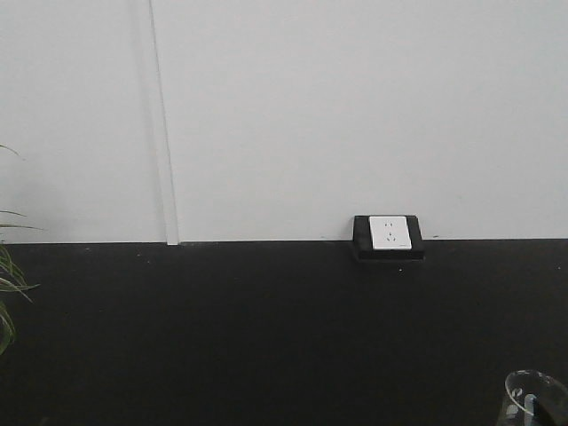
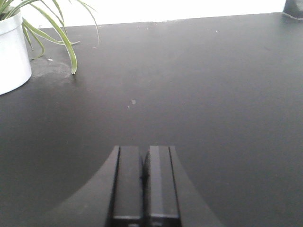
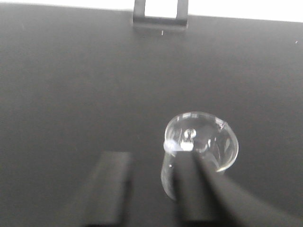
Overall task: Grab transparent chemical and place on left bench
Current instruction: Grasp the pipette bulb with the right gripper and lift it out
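The transparent chemical, a small clear glass beaker [image 3: 210, 135], stands upright on a matte black worktop [image 3: 71, 85]. Something small and clear shows inside it. Its rim also shows at the bottom right of the front view [image 1: 535, 390]. My right gripper [image 3: 149, 158] is open and empty. Its right finger [image 3: 189, 189] lies in front of the beaker's left side, so the beaker stands right of the gap, not between the fingers. My left gripper [image 2: 144, 150] is shut and empty, low over the same worktop. The left bench with white bins is out of view.
A potted plant in a white pot [image 2: 10, 52] stands at the far left, and its leaves reach into the front view [image 1: 7, 284]. A white wall socket in a black frame [image 1: 389, 235] sits at the worktop's back edge against the white wall, also in the right wrist view [image 3: 160, 19].
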Controlling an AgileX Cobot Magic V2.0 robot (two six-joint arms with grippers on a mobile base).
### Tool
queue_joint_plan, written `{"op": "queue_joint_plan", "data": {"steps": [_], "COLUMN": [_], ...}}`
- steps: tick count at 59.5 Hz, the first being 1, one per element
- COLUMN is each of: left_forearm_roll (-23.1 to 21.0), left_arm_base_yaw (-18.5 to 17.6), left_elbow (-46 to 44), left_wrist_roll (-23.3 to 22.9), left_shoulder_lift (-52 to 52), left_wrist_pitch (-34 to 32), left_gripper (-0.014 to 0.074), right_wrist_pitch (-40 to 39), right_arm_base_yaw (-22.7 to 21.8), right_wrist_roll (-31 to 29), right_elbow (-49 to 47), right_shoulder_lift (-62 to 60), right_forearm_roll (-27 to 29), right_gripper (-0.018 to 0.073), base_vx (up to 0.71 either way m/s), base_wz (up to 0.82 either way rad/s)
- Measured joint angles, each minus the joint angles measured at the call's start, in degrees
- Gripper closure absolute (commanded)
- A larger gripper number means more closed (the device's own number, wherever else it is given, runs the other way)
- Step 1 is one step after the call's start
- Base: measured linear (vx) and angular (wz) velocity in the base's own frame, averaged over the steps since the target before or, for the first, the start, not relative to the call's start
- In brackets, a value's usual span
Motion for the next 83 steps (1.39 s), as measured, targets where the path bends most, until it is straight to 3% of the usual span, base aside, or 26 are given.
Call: {"op": "queue_joint_plan", "data": {"steps": [8,25,39,51,64,83], "left_forearm_roll": [0.0,0.0,0.0,0.0,0.0,0.0], "left_arm_base_yaw": [0.0,0.0,0.0,0.0,0.0,0.0], "left_elbow": [0.0,0.0,0.0,0.0,0.0,0.0], "left_wrist_roll": [0.0,0.0,0.0,0.0,0.0,0.0], "left_shoulder_lift": [0.0,0.0,0.0,0.0,0.0,0.0], "left_wrist_pitch": [0.0,0.0,0.0,0.0,0.0,0.0], "left_gripper": [0.06,0.06,0.06,0.06,0.06,0.06], "right_wrist_pitch": [-0.6,-12.5,-20.7,-22.9,-24.1,-24.1], "right_arm_base_yaw": [0.0,0.0,0.0,0.0,0.0,0.0], "right_wrist_roll": [-3.0,-9.7,-16.0,-22.1,-24.8,-24.9], "right_elbow": [0.0,0.0,-0.2,-0.2,-0.2,-0.2], "right_shoulder_lift": [4.1,14.0,22.7,24.8,24.8,24.8], "right_forearm_roll": [0.0,1.3,10.6,21.2,23.4,23.5], "right_gripper": [-0.0038,-0.001,-0.001,0.0003,0.0123,0.0438], "base_vx": [0.0,0.0,0.0,0.0,0.0,0.0], "base_wz": [0.0,0.0,0.0,0.0,0.0,0.0]}}
